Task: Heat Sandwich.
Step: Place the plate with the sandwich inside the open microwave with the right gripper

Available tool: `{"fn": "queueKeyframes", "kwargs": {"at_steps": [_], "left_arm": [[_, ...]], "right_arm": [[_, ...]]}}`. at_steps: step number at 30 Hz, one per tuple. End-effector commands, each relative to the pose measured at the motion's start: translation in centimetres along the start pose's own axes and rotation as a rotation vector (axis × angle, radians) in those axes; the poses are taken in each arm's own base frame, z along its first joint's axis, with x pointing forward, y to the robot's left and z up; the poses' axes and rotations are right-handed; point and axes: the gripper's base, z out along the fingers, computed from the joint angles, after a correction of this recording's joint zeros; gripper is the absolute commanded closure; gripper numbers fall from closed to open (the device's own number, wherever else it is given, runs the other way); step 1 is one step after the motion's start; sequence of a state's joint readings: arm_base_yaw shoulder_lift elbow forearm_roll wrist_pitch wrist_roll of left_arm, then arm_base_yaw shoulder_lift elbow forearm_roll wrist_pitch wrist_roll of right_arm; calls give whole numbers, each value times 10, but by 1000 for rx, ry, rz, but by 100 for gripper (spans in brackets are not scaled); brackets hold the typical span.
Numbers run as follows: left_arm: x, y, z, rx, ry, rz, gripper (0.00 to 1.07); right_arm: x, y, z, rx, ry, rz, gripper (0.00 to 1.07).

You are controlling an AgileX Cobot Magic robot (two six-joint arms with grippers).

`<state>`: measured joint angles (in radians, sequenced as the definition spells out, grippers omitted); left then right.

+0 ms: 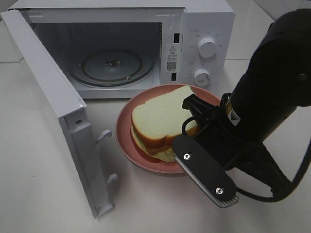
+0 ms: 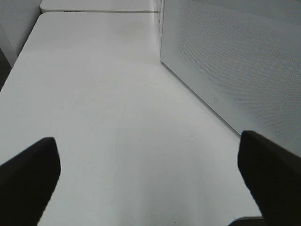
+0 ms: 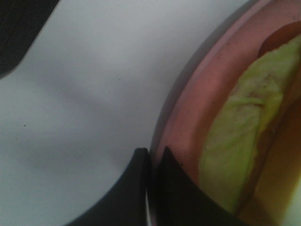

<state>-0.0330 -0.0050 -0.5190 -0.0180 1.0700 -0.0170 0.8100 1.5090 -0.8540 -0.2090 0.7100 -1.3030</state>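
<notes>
Here, the sandwich (image 1: 160, 121) lies on a pink plate (image 1: 124, 131) held above the white table (image 1: 34, 194), just in front of an open microwave (image 1: 206, 24) (its door (image 1: 48, 87) swung wide to the left in the high view). The right gripper (image 3: 153, 157) has its jaws drawn together, pinching the plate's rim beside the green filling. The left gripper (image 2: 150, 181) hangs above the table with jaws wide apart, holding nothing.
</notes>
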Motion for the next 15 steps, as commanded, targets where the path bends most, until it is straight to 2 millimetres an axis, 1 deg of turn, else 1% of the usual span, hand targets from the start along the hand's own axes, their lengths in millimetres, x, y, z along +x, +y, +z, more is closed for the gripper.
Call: {"fn": "queueKeyframes", "kwargs": {"at_steps": [1, 5, 8, 11, 12, 13, 15], "left_arm": [[2, 0, -2, 0, -14, -1, 9], [2, 0, -2, 0, -14, -1, 9], [2, 0, -2, 0, -14, -1, 9], [2, 0, -2, 0, -14, -1, 9], [2, 0, -2, 0, -14, -1, 9], [2, 0, -2, 0, -14, -1, 9], [2, 0, -2, 0, -14, -1, 9]], "right_arm": [[5, -6, -2, 66, -40, -40, 107], [12, -11, 1, 92, -44, -42, 107], [11, -15, 2, 94, -45, -40, 107], [9, -28, 3, 113, -64, -27, 107], [9, -28, 3, 113, -64, -27, 107], [7, -36, 3, 121, -76, -27, 107], [7, -42, 3, 127, -79, -30, 107]]}}
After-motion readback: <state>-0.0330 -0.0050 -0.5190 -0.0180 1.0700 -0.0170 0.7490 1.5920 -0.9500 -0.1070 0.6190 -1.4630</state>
